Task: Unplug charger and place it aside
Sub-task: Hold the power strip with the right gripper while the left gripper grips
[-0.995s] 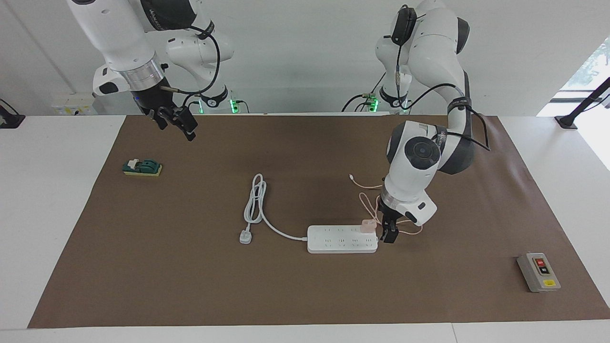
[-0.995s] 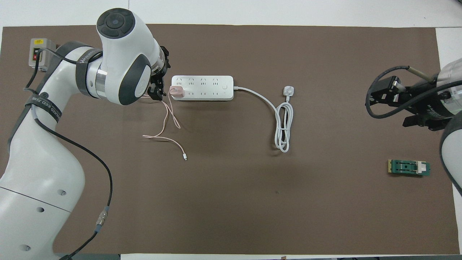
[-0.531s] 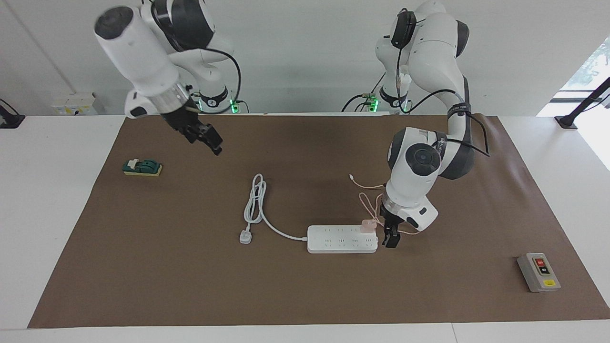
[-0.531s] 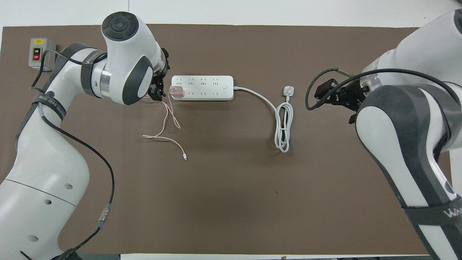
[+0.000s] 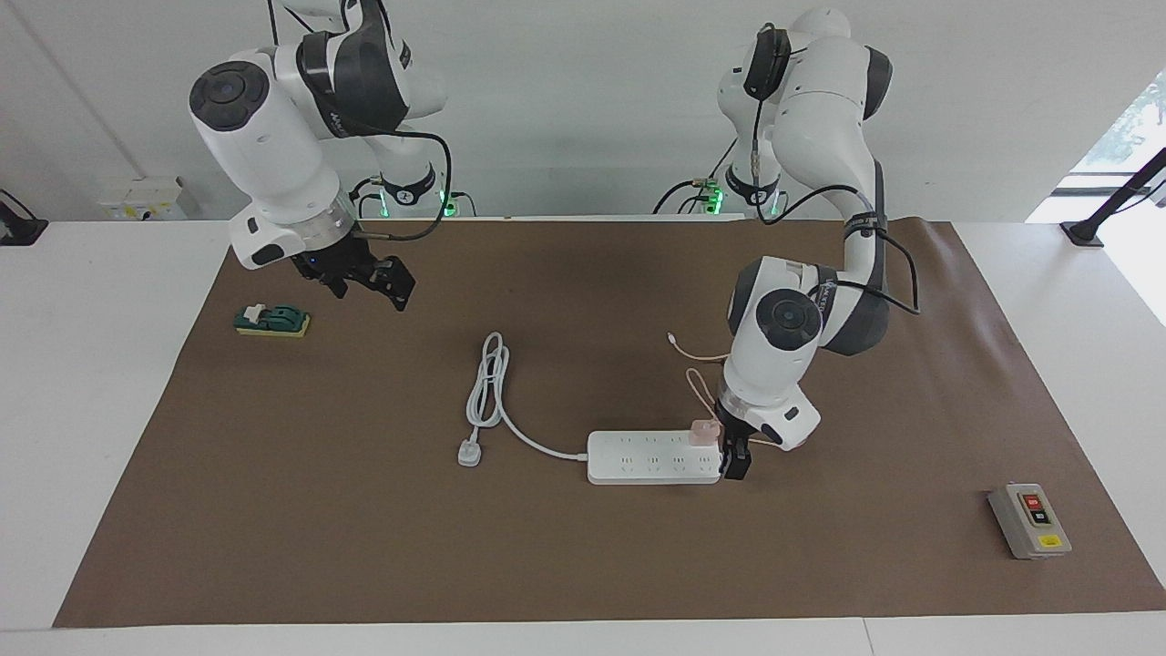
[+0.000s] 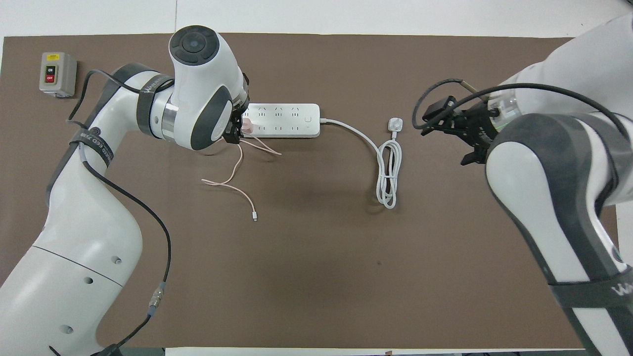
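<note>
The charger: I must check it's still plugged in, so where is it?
The charger sits plugged into the power strip at its left-arm end, with the left gripper right beside it.

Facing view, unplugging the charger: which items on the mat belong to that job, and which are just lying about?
Belongs to the job:
- charger, plugged into the power strip at its left-arm end
- left gripper, down at that end of the strip
- right gripper, up over the mat

Lying about:
- white plug with its coiled cord
- green switch
- grey button box
</note>
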`<state>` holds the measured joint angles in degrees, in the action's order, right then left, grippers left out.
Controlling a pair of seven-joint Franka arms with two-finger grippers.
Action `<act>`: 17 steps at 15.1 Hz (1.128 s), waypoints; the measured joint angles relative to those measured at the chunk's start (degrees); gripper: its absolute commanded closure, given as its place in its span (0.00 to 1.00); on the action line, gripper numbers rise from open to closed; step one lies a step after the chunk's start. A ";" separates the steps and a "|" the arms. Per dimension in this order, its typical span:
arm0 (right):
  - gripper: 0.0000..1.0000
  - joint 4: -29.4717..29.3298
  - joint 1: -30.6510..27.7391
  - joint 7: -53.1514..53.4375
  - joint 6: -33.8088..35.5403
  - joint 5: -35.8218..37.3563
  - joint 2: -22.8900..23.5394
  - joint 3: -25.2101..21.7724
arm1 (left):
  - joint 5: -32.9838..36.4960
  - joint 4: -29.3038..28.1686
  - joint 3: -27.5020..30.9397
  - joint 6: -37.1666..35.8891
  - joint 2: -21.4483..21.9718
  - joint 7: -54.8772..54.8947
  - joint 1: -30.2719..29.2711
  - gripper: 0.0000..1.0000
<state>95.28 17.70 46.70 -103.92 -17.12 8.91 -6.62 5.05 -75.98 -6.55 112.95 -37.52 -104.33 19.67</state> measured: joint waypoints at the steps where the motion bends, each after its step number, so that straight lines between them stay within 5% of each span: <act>1: 0.00 0.23 0.94 4.28 -3.07 -3.49 1.62 0.10 | 0.05 0.01 0.01 -0.25 0.00 -0.49 0.47 0.00; 7: 0.00 -3.51 3.19 24.81 -12.11 -19.75 14.76 0.24 | 0.25 0.01 0.73 -0.50 0.00 -0.73 0.35 0.00; 11: 0.00 -15.81 4.22 39.20 -12.37 -21.24 26.77 0.39 | 0.30 0.01 2.03 -0.56 -0.01 -0.39 -0.12 0.00; 17: 0.00 -33.90 5.48 43.16 -11.45 -22.60 42.37 0.68 | 0.32 -0.01 1.95 -0.56 -0.16 -0.40 0.07 0.00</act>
<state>61.38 23.18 89.85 -115.37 -39.71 51.29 -5.94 5.37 -75.98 -4.60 112.39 -37.69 -104.73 19.74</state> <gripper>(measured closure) 0.000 0.000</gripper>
